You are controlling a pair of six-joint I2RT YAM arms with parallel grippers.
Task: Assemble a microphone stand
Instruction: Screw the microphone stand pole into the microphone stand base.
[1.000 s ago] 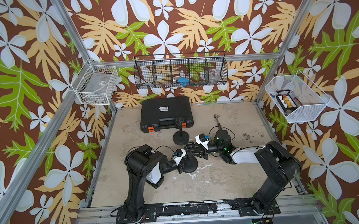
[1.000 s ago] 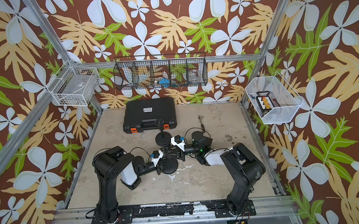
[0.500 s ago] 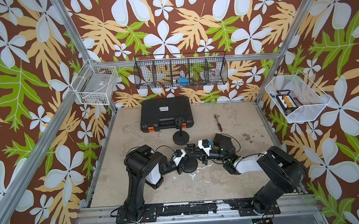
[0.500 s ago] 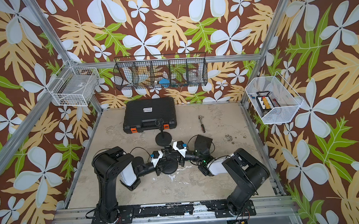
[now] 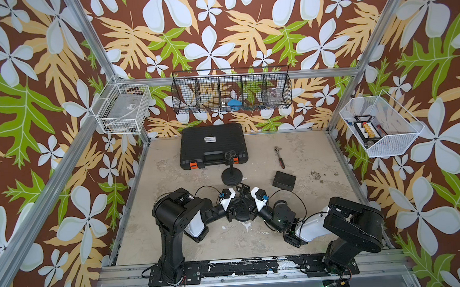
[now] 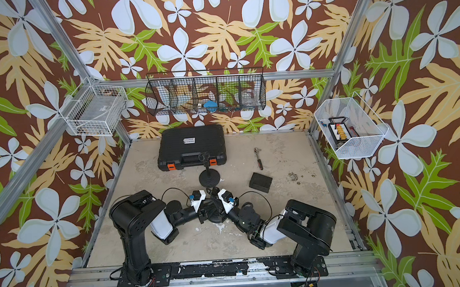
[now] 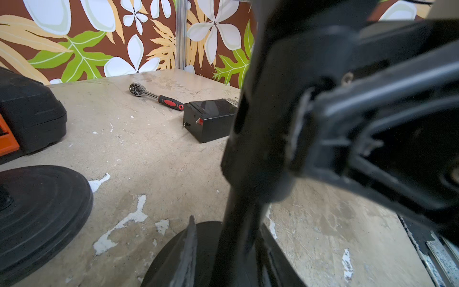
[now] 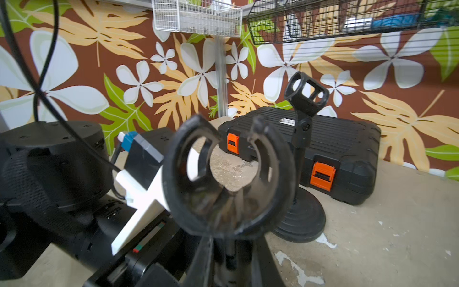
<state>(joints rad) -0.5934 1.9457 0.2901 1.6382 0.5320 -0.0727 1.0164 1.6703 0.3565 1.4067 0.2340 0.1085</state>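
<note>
Desk: While the right gripper [image 8: 232, 248] has its jaws drawn narrow on the pole [image 7: 234, 238] just under the clip [image 8: 224, 225], what do the jaws of the left gripper [image 5: 235, 209] show?

Field: They stand parted and hold nothing. In the left wrist view one finger [image 7: 189, 251] sits clear of the pole, low over the round base [image 5: 243, 217]. The other finger shows to the right of the pole.

Desk: And where is the stand itself?

Field: It is upright on the table [image 5: 229, 245], near the front middle, between the two wrists. A second stand [image 5: 232, 176] is complete just behind it, in front of the tool case [image 5: 212, 145]. A ratchet [image 5: 279, 157] and a black box [image 5: 284, 179] lie further off on the right arm's side, apart from both grippers.

Desk: What does the step call for?

Field: By the look of it, the pole is being seated in the base, one arm steadying and one free to turn. The right gripper does well to hold the pole plumb without leaning on it, since a push so high up would likely rock the base. The left jaws would best close low, square to the pole and near the base, so the thread runs straight rather than crossed. The wrists crowd each other, nearly touching in both top views. Any turn should be short, and neither arm should swing back toward the second stand.
</note>
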